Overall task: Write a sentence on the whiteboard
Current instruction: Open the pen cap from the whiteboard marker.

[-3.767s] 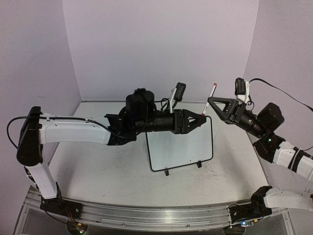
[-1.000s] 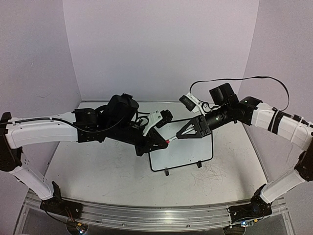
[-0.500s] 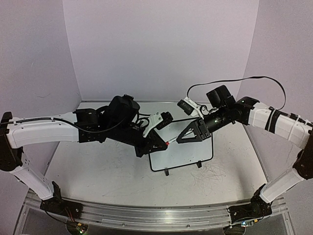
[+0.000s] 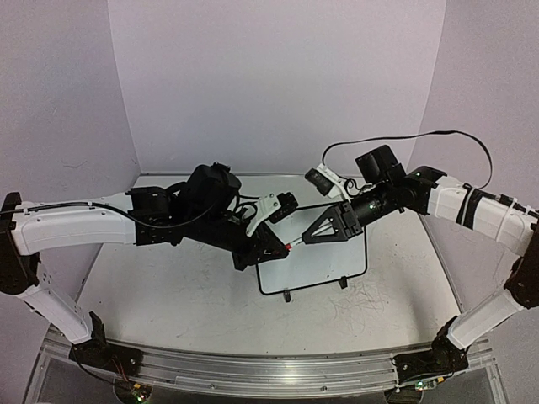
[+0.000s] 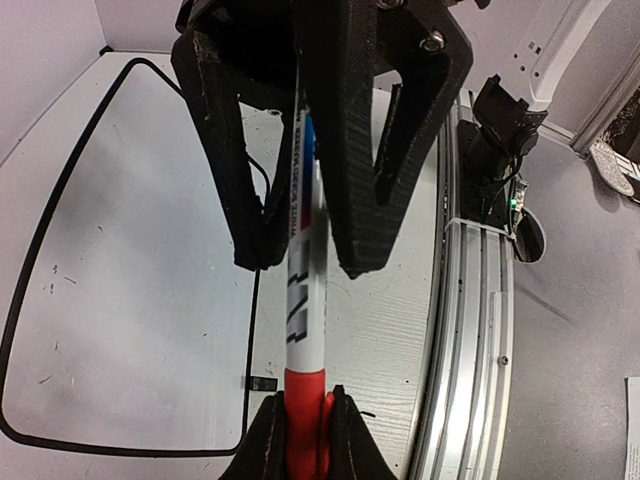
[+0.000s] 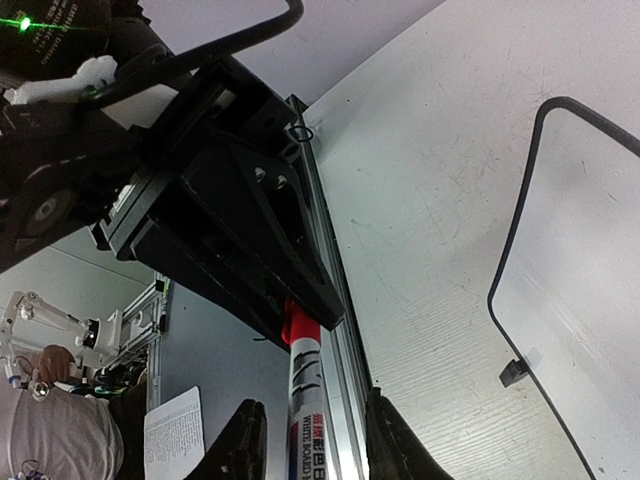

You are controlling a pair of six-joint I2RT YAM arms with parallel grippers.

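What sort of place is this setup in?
Probably a robotics lab test cell: plain backdrop walls box in a scuffed white table, with an aluminium mounting rail along its near edge.

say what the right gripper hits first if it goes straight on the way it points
Most likely the left gripper, which faces it head-on, clamped on the marker's red cap.

Whiteboard (image 4: 324, 257) far-left corner behind left claw (image 4: 282, 247)

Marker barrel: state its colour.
Marker barrel: white with printed lettering; best in left wrist view.
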